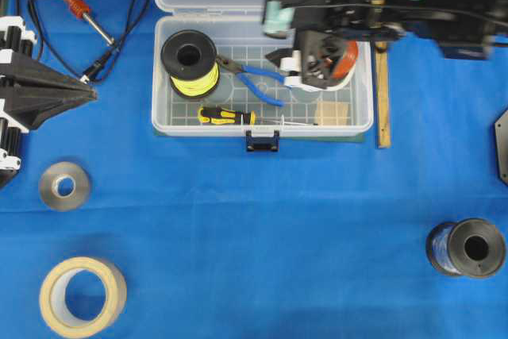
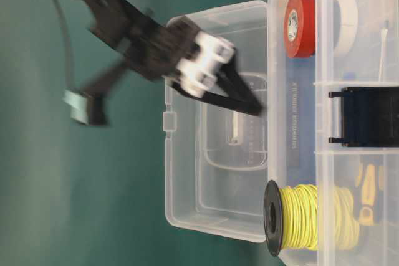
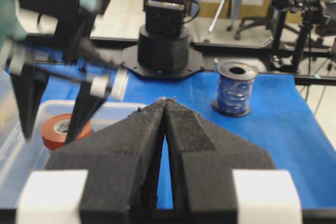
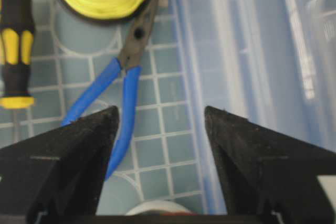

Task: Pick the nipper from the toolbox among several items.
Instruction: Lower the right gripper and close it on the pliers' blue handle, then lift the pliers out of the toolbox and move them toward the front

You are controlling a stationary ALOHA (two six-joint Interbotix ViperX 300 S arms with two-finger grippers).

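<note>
Bright even light, motion-blurred arm [image 1: 397, 5]

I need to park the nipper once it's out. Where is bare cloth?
Bare cloth runs wide from the toolbox latch toward the near edge, between the beige tape and blue spool. Inside the box is crowded; the right claw hovers there.

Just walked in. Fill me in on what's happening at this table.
The right gripper hangs open over the open toolbox, empty, above the blue handles of the nipper. The nipper lies on the box floor, its jaws by the yellow wire spool, with the screwdriver nearby. Nothing has been picked up. The left gripper is shut and parked at the table's left edge.
</note>
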